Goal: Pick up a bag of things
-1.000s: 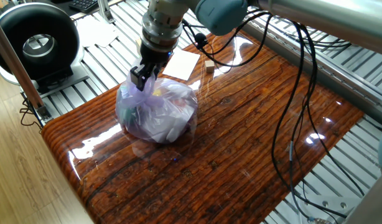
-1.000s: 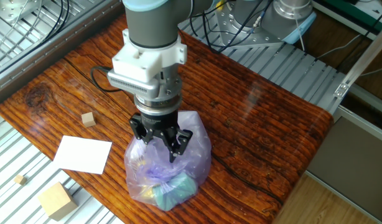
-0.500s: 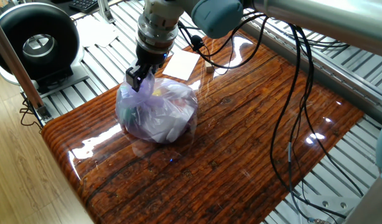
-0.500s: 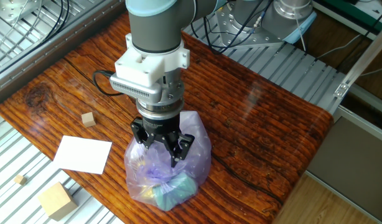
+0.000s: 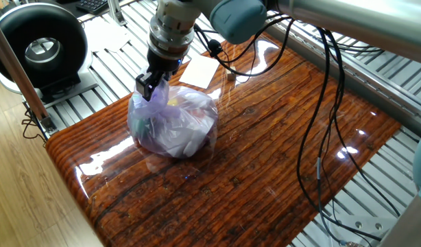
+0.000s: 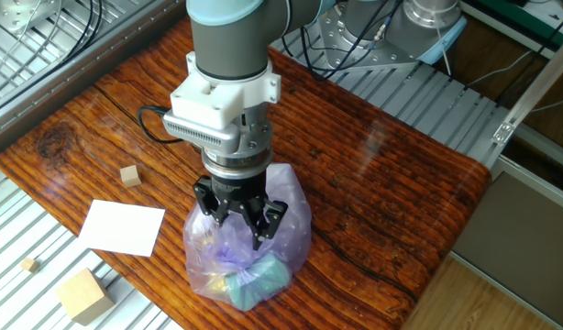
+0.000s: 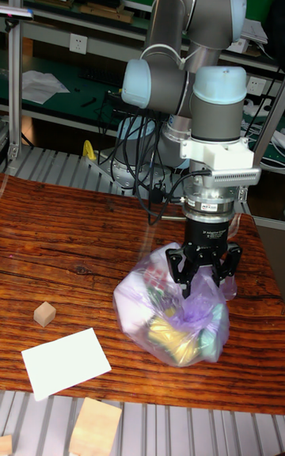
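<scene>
In one fixed view, you see the thin, translucent pale-lilac plastic bag (image 5: 173,123) of teal, yellow and white items sitting on the glossy striped wooden tabletop (image 5: 265,158), near its edge. The black two-finger gripper (image 5: 146,86) sits at the bag's gathered top, fingers spread either side of the film, not visibly pinching it. Where the twist runs between the jaws is hard to make out.

In the other fixed view, the gripper (image 6: 239,213) presses into the bag (image 6: 249,247) from above, jaws apart. A flat white paper sheet (image 6: 122,227) lies just beside the bag, and a small wooden cube (image 6: 129,175) sits beyond the sheet. The arm leaves the bag's neck partly in view.

In the tall fixed view, the gripper (image 7: 205,270) straddles the bag (image 7: 174,317) at its crown. Expect it to handle light, soft and slippery: the film will crumple and the contents shift. Take hold at the bunched top, since the rounded sides would likely slip free.
</scene>
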Tool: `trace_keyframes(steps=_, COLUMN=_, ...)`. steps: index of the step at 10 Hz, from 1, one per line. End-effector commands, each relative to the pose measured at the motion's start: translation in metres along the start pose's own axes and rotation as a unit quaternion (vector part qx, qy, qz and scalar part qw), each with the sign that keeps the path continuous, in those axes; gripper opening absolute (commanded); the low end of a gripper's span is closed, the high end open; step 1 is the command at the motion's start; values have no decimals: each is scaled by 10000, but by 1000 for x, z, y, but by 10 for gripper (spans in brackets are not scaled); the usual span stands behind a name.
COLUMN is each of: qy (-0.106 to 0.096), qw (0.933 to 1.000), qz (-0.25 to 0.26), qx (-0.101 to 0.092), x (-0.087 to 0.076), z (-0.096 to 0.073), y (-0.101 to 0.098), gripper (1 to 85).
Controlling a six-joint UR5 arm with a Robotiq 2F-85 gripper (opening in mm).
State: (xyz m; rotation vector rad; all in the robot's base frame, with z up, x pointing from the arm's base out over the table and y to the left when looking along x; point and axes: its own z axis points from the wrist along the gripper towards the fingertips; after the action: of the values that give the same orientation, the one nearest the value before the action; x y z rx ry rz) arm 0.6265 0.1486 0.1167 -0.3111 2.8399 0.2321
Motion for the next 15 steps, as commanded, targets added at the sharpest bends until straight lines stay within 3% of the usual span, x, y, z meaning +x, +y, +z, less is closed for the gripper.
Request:
trace_keyframes(steps=1, qy=-33, qw=10000, qz=45, qx=-29, x=-2, z=-1, y=1, gripper=520)
trace_keyframes(steps=3, qy=-74, qw=9998, qz=113, qx=-165, x=-4, z=-1, y=7, gripper=517)
trace_keyframes(steps=11, qy=-256, qw=9992, qz=146, qx=-264, x=-14, z=-2, y=14, gripper=513)
trace_keyframes(steps=12, qy=-239, qw=9995, qz=117, qx=-162, x=-13, z=-1, y=8, gripper=510)
trace_keyframes(steps=15, qy=-260, qw=9990, qz=229, qx=-288, x=-14, z=-2, y=15, gripper=507)
